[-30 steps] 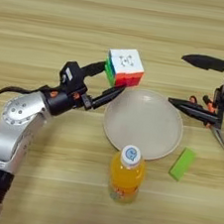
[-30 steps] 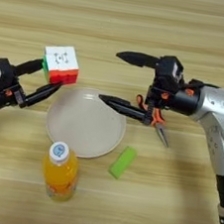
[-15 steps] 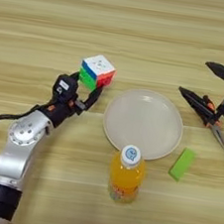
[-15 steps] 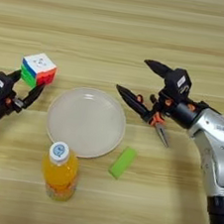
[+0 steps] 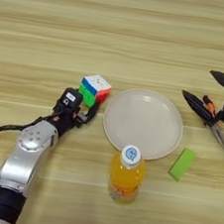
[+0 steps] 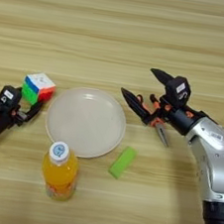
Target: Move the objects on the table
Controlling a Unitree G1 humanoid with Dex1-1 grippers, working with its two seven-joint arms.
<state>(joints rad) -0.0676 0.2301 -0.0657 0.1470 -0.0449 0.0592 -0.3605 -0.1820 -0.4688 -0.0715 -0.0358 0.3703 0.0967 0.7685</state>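
Note:
The puzzle cube (image 5: 95, 88), white face up, is just left of the white plate (image 5: 142, 122), low over the table (image 5: 120, 30). My left gripper (image 5: 87, 105) reaches it from below left and is shut on it; one finger (image 5: 92, 113) shows under the cube, the other is hidden behind it. The orange-drink bottle (image 5: 125, 175) stands upright in front of the plate. Right of the plate lie the orange-handled pliers (image 6: 156, 118). My right gripper (image 6: 137, 80) hangs over them, open wide, holding nothing.
A small green block (image 5: 182, 163) lies at the plate's front right. The left forearm (image 5: 26, 152) runs from the bottom left corner towards the cube. In the right eye view the right arm (image 6: 212, 162) comes in along the right side.
My left gripper has carried the cube from above the plate's far left rim leftward and down to the table beside the plate. The right gripper has drawn back right, off the plate. The pliers lie unmoved.

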